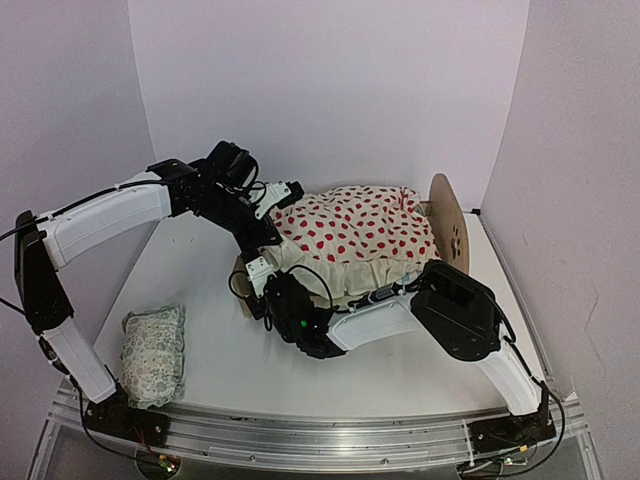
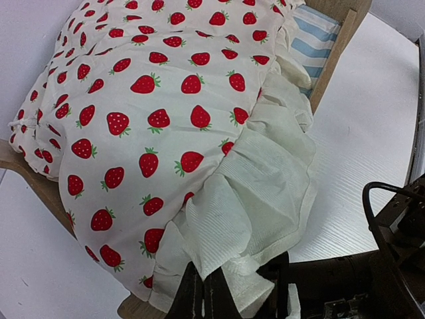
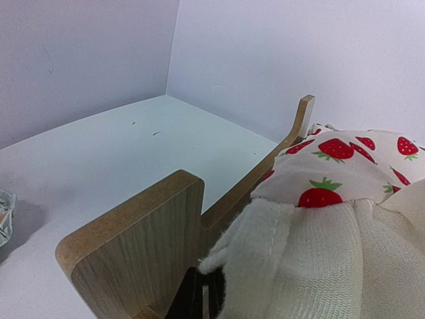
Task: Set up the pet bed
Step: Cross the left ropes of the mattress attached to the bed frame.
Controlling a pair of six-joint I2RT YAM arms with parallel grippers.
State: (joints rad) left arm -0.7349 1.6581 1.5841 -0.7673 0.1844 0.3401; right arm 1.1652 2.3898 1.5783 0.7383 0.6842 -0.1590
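Pet bed: the small plywood pet bed [image 3: 143, 242] stood on the white bench [image 1: 220, 360], right of the middle, with its round paw-print headboard [image 1: 452, 225] at the right end.
Mattress: a blue-and-white striped mattress [image 2: 319, 40] lay in the frame, showing only as a strip at one side.
Blanket: a cream blanket [image 1: 355, 230] printed with red strawberries was spread over the bed. It covered nearly all of the mattress, and its ruffled border spilled over the side rail and the low end.
Left claw: the left claw [image 2: 202, 299] was at the ruffle near the bed's low end. Its fingers were pressed together with a fold of the cream ruffle caught between them.
Right claw: the right claw [image 3: 199, 299] was low beside the near wooden corner of the frame. Its dark tips were drawn close together, and the ruffle's hem hung right at them. Whether cloth was pinched between the tips could not be told.
Pillow: a small pale patterned pillow [image 1: 155, 355] lay on the bench at the near left, well apart from the bed.
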